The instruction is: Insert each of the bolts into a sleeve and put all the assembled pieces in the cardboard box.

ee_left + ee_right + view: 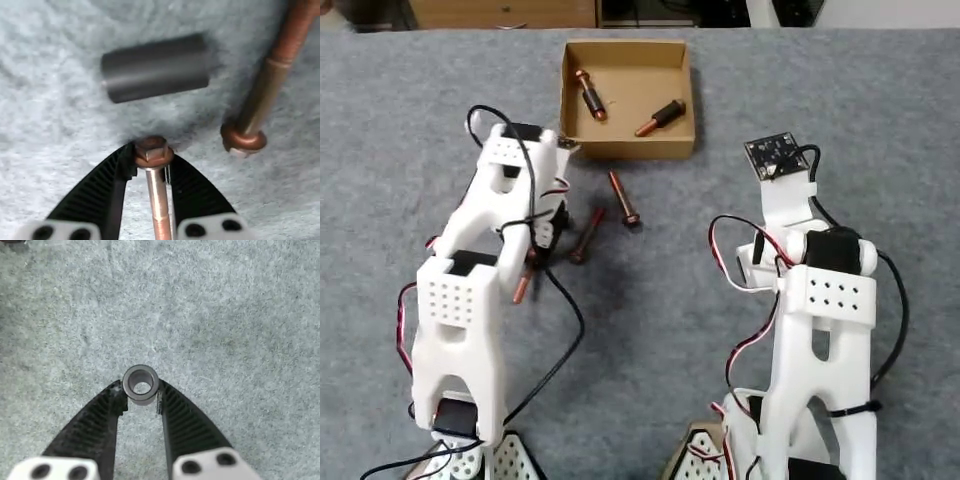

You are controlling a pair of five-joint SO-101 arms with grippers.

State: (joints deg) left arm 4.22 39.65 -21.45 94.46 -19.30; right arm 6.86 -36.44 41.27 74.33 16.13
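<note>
1. A grey felt-covered bench [390,120] carries an open, shallow brown cardboard box [628,148] at its far middle, with the two white arms on the near side.
2. Five copper-coloured hex-head bolts can be counted.
3. Two of them are already seated in short dark cylindrical sleeves. These two assembled pieces lie inside the box, one [590,95] toward its left wall and one [662,117] toward its right wall, well apart from each other.
4. Two bare bolts lie loose on the bench just in front of the box: one [623,198] nearer the box and one [587,235] beside the left arm.
5. The fifth bolt [157,200] is in the left gripper [152,156]. Its black ribbed fingers are narrowed onto the shank right behind the hex head, which sticks out past the fingertips.
6. Four sleeves are visible: the two in the box, plus two empty ones.
7. One empty dark sleeve [156,67] lies on its side on the bench just ahead of the held bolt's head and crosswise to it, not touching it. A loose bolt lies near it.
8. The other empty sleeve, a grey metal tube [141,374], is pinched between the fingers of the right gripper [141,394]. It is seen end-on with its bore open, above bare bench on the right side.
</note>
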